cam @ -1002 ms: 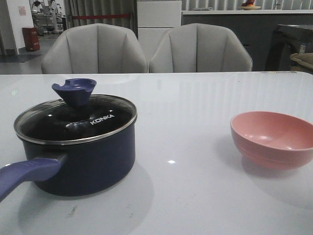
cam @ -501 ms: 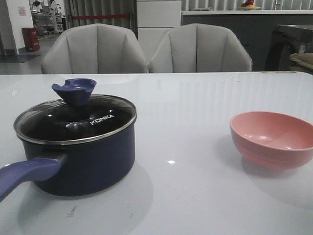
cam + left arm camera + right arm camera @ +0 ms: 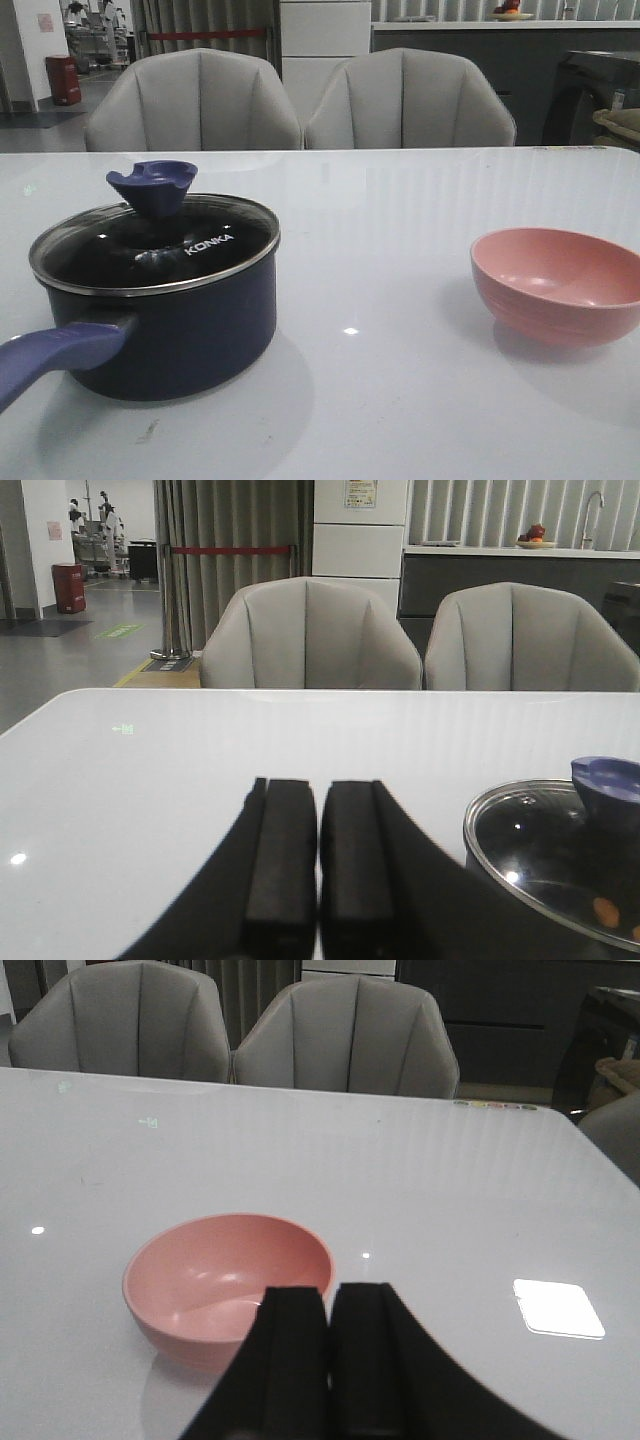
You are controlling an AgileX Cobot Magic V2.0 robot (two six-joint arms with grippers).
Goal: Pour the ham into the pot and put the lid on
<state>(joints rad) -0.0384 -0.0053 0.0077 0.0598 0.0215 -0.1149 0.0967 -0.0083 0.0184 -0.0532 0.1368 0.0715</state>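
My left pincer is closed on nothing, and so is my right pincer. The glass lid sits on the navy pot just beside my left pincer, ham slices showing through the glass. The pink bowl just ahead of my right pincer is empty. I judge pouring and covering done, with nothing left.

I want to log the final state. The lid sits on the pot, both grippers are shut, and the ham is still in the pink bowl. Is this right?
Not quite: the pink bowl is empty in the right wrist view. The left wrist view shows orange-pink ham through the glass lid, inside the pot. The lid is on, and the left gripper and right gripper are shut.
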